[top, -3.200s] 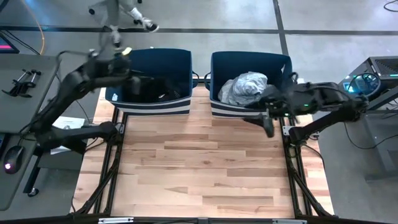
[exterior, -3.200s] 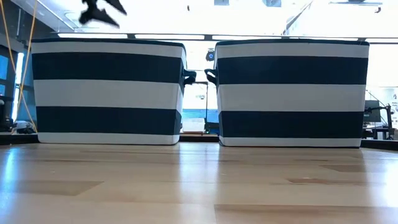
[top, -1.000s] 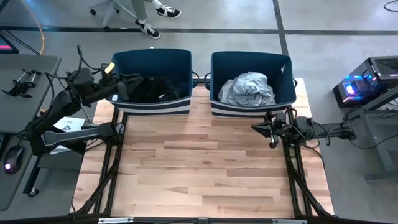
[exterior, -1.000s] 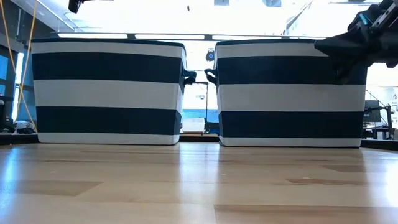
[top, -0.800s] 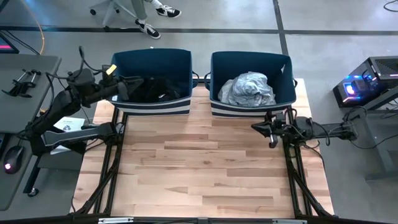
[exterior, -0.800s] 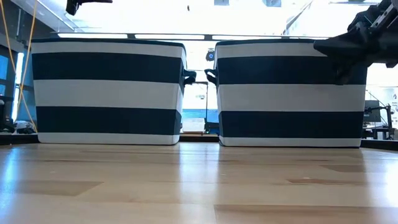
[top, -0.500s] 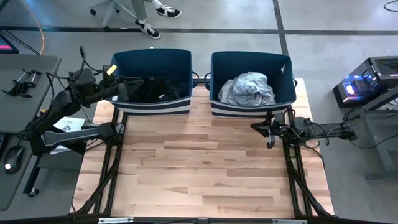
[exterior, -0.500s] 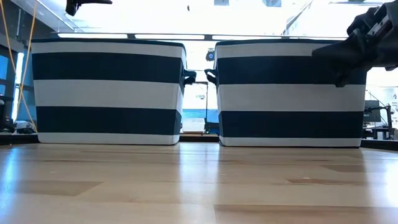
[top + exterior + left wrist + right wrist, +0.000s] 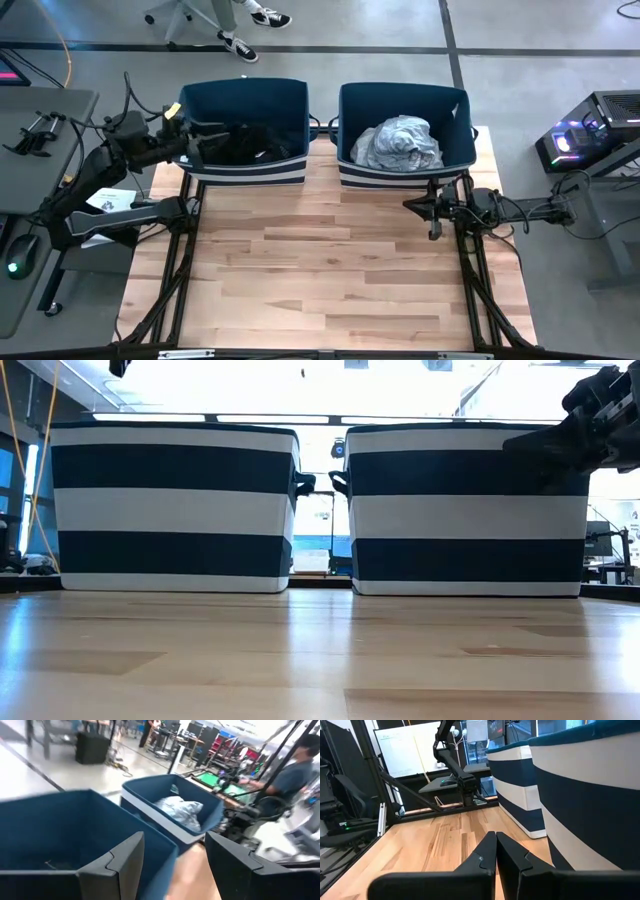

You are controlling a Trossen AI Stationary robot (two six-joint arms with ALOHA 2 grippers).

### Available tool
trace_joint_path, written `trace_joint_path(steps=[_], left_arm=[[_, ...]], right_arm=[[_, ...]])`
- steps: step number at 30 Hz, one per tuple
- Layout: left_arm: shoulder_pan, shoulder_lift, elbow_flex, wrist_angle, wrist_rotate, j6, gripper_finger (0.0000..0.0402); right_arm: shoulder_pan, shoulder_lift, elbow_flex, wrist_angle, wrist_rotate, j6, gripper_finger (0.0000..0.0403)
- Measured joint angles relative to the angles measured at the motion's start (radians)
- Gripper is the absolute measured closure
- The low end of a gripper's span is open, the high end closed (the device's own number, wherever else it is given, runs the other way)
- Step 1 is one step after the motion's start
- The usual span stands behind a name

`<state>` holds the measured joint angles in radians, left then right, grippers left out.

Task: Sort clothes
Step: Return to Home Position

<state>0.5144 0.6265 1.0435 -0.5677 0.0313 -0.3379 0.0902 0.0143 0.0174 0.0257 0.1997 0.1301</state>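
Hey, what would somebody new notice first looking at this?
Two striped bins at the table's far edge: the left bin holds dark clothes, the right bin a grey-white bundle. The left hand, open, hovers at the left bin's outer rim; the right hand, shut, hangs by the right bin's front corner.

left hand [image 9: 175, 839] splayed, up high; right hand [image 9: 496, 839] pinched closed, lower

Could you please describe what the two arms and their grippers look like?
The left arm and right arm are dark, slim, jointed, with thin black cables alongside. The left gripper has two flat, angular black fingers; a small yellow tag sits near that wrist. The right gripper has matching tapered black fingers.
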Motion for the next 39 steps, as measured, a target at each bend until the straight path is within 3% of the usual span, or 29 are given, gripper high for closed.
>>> trace_joint_path(steps=[5,11,15,21,27,31,33,39], left_arm=[[0.000,-0.007,-0.037,0.052,-0.070,0.113,0.0209],[0.000,-0.053,-0.269,0.290,-0.064,0.110,0.0209],[-0.011,-0.074,-0.457,0.544,0.028,0.026,0.0209],[-0.081,-0.053,-0.696,1.083,0.174,-0.139,0.0209],[-0.106,-0.039,-0.803,1.085,0.174,-0.203,0.0209],[-0.107,-0.039,-0.819,1.080,0.160,-0.373,0.0209],[-0.107,-0.043,-0.827,1.080,0.175,-0.334,0.0209],[-0.182,-0.080,-0.843,1.175,0.167,0.065,0.0209]], right_arm=[[0.000,0.000,0.000,0.000,0.000,0.000,0.0402],[0.000,0.000,0.000,0.000,-0.001,0.000,0.0402],[0.000,0.000,0.000,0.000,-0.001,0.000,0.0402],[0.000,0.000,0.000,0.000,-0.002,0.000,0.0402],[0.000,0.000,0.000,0.000,-0.002,0.000,0.0402],[0.000,0.000,0.000,0.000,-0.002,0.000,0.0402],[0.000,0.001,0.000,0.000,-0.002,0.000,0.0402],[0.000,0.001,0.000,0.000,-0.002,0.000,0.0402]])
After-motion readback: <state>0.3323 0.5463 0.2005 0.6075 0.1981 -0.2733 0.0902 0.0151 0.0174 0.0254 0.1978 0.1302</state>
